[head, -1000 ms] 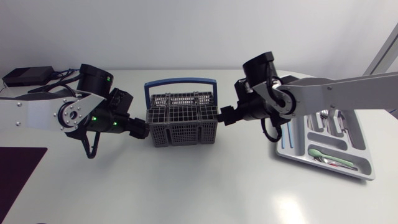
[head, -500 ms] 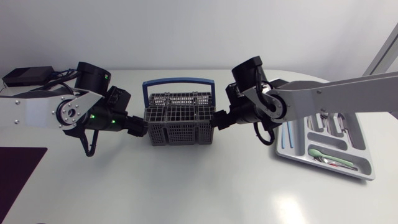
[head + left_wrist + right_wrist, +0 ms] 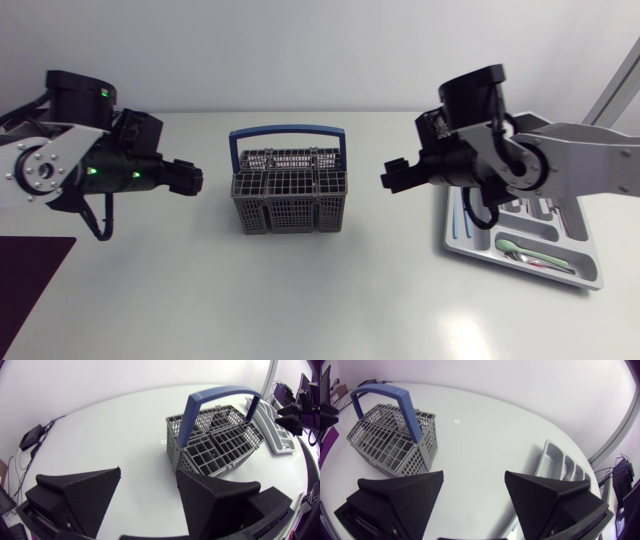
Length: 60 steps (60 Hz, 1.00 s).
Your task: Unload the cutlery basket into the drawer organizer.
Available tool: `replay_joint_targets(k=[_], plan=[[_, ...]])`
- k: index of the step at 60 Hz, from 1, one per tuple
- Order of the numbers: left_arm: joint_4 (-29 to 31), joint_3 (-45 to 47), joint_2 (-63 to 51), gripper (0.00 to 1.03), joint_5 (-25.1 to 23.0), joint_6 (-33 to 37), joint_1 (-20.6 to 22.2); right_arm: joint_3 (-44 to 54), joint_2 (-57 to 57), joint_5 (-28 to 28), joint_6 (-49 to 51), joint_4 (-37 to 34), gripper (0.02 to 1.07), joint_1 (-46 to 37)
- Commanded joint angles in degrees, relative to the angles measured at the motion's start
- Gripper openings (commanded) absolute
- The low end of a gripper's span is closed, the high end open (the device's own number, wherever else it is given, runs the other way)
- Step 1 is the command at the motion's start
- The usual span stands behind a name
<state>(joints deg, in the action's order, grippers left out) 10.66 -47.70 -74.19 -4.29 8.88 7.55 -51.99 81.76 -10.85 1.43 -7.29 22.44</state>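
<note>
— Where is the basket [image 3: 290,190]?
— Upright at the middle of the table [image 3: 300,300], its blue handle [image 3: 288,131] arched over the grey grid. Neither of our 2 hands touches it.
— Our left hand [image 3: 188,180]?
— At the basket's 9 o'clock, a little apart, tips toward it. It is released: both fingers spread, nothing between them. From its wrist we see the basket ahead, past the fingertips.
— And our right hand [image 3: 392,178]?
— At the basket's 3 o'clock, also apart and facing it. Released too, fingers wide, grasping nothing.
— The organizer [image 3: 590,278]?
— Between 3 and 4 o'clock from the basket, beyond the right hand, its 12 o'clock part under our right arm [image 3: 580,150]. Cutlery lies in its compartments. We can pick out a green utensil [image 3: 512,245] in the compartment along its 6 o'clock side. The rest is too small to name.
</note>
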Motion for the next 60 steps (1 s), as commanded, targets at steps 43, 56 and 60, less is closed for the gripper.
replay_joint_targets(k=[43, 56, 60], plan=[[3.1, 8.1, 29.5, 0.98, 1.0, -3.3, -2.4, 17.2, -34.6, -1.7, 9.6, 2.8, 1.02, -7.1], [3.7, 10.0, 34.7, 0.98, 1.3, -3.3, -2.6, 20.5, -39.7, -1.7, 11.0, 3.5, 1.02, -8.5], [3.7, 10.6, 36.3, 0.98, 1.3, -3.3, -3.0, 21.2, -41.1, -1.7, 11.5, 3.5, 1.02, -8.8]])
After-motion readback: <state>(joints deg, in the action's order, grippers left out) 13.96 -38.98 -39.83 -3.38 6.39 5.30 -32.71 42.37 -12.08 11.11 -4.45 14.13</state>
